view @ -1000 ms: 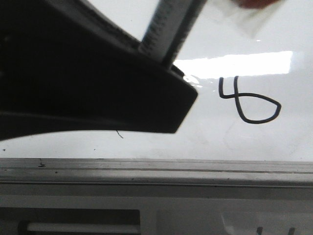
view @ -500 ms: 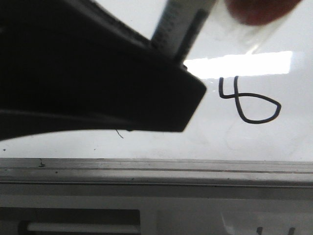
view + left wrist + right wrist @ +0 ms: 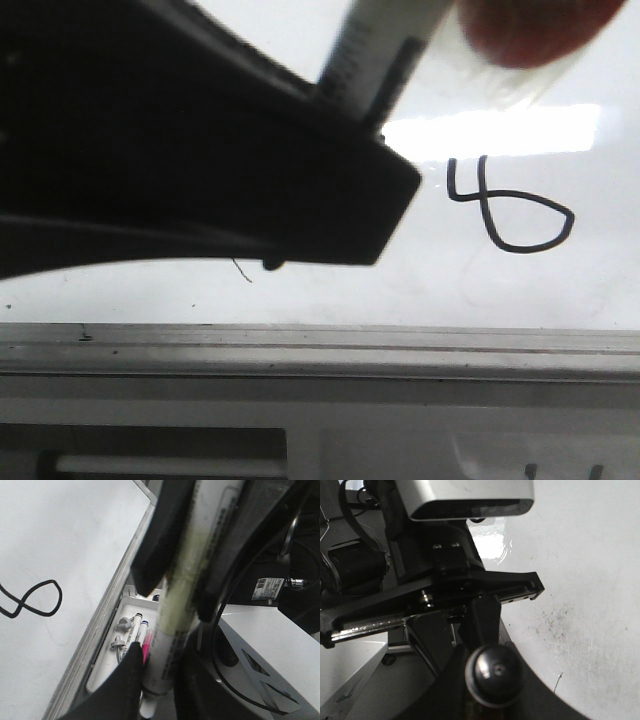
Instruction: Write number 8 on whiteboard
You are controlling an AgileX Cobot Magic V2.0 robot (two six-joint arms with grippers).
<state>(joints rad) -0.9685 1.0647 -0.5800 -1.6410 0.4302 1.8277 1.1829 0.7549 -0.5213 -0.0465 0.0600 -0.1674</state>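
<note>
The number 8 (image 3: 510, 205) is a black figure on the whiteboard (image 3: 590, 290), with an open upper loop and a pointed lower loop. Its lower loop shows in the left wrist view (image 3: 35, 597). My left gripper (image 3: 365, 125) fills the left of the front view, left of the figure. It is shut on a white marker (image 3: 172, 610) that runs between the fingers. A blurred red-brown thing (image 3: 530, 30) sits at the marker's upper end. My right gripper (image 3: 492, 700) is shut round a dark round-ended marker cap (image 3: 494, 675).
A grey metal rail (image 3: 320, 345) edges the board's near side. A short thin black stroke (image 3: 242, 270) lies under the left gripper, and it also shows in the right wrist view (image 3: 558, 680) beside grey smudged specks (image 3: 555, 625). A white tray (image 3: 102, 675) holds spare markers (image 3: 135, 625).
The left gripper with the marker has shifted a little to the right. The red-brown blur at the top has come down and grown larger at the marker's end. The figure is unchanged.
</note>
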